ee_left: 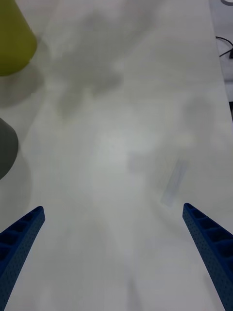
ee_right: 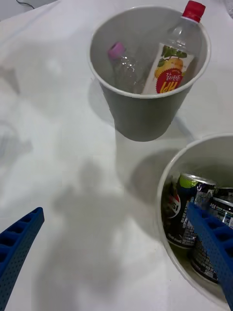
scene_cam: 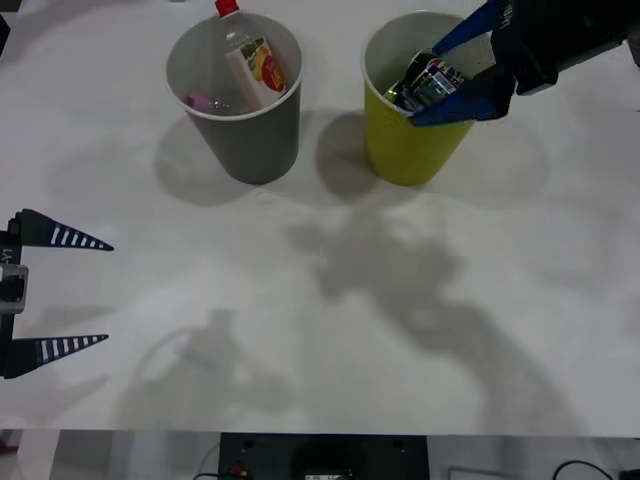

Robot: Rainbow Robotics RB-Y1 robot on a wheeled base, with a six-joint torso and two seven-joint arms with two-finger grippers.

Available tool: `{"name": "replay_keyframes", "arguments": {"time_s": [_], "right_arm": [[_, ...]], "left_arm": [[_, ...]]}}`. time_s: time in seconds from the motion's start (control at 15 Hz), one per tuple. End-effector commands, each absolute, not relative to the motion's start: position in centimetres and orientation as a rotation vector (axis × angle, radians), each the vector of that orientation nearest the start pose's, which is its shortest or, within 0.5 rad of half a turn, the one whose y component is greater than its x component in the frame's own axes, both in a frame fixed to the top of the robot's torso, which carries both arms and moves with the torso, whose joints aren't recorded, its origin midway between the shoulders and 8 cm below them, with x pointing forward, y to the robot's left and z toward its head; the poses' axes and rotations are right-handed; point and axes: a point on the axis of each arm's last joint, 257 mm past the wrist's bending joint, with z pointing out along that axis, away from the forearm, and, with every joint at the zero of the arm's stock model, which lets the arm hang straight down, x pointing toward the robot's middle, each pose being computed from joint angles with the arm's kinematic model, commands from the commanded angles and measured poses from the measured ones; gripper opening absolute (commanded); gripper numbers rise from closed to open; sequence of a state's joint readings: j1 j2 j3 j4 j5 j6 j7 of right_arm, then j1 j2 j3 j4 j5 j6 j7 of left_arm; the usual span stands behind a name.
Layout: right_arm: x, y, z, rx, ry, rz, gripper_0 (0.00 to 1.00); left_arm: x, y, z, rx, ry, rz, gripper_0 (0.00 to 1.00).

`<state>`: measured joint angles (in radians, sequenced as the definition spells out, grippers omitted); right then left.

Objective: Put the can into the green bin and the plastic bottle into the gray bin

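The green bin (scene_cam: 405, 150) stands at the back right with dark cans (scene_cam: 430, 82) inside. My right gripper (scene_cam: 425, 84) hangs open over its rim. In the right wrist view one finger (ee_right: 213, 243) lies over the cans (ee_right: 187, 214) in the green bin (ee_right: 162, 194), and the other finger sits outside the bin above the table. The gray bin (scene_cam: 250, 145) to its left holds the plastic bottle (scene_cam: 255, 62), which leans with its red cap above the rim. My left gripper (scene_cam: 108, 293) is open, raised at the table's left edge.
A clear pink-capped bottle (ee_right: 124, 68) lies in the gray bin (ee_right: 141, 116) beside the plastic bottle (ee_right: 170, 73). The left wrist view shows bare white table (ee_left: 126, 146), with the green bin (ee_left: 12, 43) and gray bin (ee_left: 6, 146) at its edge.
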<state>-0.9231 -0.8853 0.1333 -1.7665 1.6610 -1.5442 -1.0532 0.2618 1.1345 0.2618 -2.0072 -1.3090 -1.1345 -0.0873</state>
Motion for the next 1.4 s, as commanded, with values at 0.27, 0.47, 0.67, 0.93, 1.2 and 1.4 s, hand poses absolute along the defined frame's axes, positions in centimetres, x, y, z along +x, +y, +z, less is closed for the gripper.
{"name": "replay_keyframes", "arguments": {"time_s": [0.27, 0.47, 0.67, 0.93, 1.2, 1.4], "right_arm": [[42.5, -17.5, -1.3, -1.580, 1.704, 0.245, 1.00], [41.0, -19.6, -2.6, -1.622, 1.654, 0.198, 1.00], [39.3, -22.1, -4.6, -1.657, 1.622, 0.166, 1.00], [37.4, -24.8, -7.4, -1.716, 1.585, 0.144, 1.00], [36.1, -26.6, -10.6, -1.759, 1.584, 0.135, 1.00], [35.6, -27.4, -12.8, -1.777, 1.576, 0.120, 1.00]], "left_arm": [[34.1, 28.6, -16.7, 1.762, 1.444, -0.118, 0.98], [34.1, 28.6, -16.7, 1.762, 1.444, -0.118, 0.98], [34.1, 28.6, -16.7, 1.762, 1.444, -0.118, 0.98], [34.1, 28.6, -16.7, 1.762, 1.444, -0.118, 0.98], [34.1, 28.6, -16.7, 1.762, 1.444, -0.118, 0.98], [34.1, 28.6, -16.7, 1.762, 1.444, -0.118, 0.98]]}}
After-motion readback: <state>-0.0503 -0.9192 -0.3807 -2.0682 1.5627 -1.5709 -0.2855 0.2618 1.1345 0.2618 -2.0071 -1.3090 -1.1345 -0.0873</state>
